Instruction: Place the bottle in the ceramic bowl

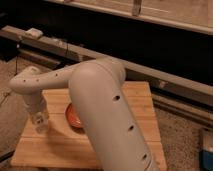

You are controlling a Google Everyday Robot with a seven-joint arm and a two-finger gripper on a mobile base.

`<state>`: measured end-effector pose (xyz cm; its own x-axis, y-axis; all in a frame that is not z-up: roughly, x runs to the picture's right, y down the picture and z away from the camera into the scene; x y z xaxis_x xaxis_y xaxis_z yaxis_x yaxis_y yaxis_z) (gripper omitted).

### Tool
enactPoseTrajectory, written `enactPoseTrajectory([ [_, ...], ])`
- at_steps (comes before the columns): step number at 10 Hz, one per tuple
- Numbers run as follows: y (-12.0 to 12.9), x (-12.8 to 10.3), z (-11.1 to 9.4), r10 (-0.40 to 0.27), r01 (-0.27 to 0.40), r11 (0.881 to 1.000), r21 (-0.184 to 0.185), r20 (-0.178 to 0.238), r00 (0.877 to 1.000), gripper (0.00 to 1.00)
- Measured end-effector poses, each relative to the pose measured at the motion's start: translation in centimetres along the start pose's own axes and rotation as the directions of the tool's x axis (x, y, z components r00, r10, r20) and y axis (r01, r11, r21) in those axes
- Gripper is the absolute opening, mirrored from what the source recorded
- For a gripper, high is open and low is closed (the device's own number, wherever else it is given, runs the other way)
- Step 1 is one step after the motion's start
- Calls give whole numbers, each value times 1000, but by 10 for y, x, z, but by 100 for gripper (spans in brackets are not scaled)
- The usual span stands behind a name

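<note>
Claw point(40, 125), narrow and closed, over wooden board point(136, 102) beside glossy round orange ceramic bowl point(73, 118).

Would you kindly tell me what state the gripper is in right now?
Gripper: closed, raised above the wooden board, on its left side in view, beside the ceramic bowl; whether it grips the bottle cannot be told.
</note>
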<state>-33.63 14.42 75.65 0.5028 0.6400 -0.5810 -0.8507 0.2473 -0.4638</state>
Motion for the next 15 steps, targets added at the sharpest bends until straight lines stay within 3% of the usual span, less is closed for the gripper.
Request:
enactPoseTrajectory([
  [2,-30,-16,-15,34,-34,999,-24,19,999,0],
  [7,-121,-45,-46,130,-130,992,-7,68,989,0],
  [12,-170,-15,-65,148,-151,988,30,87,985,0],
  [15,-196,10,-63,166,-170,984,56,68,984,0],
])
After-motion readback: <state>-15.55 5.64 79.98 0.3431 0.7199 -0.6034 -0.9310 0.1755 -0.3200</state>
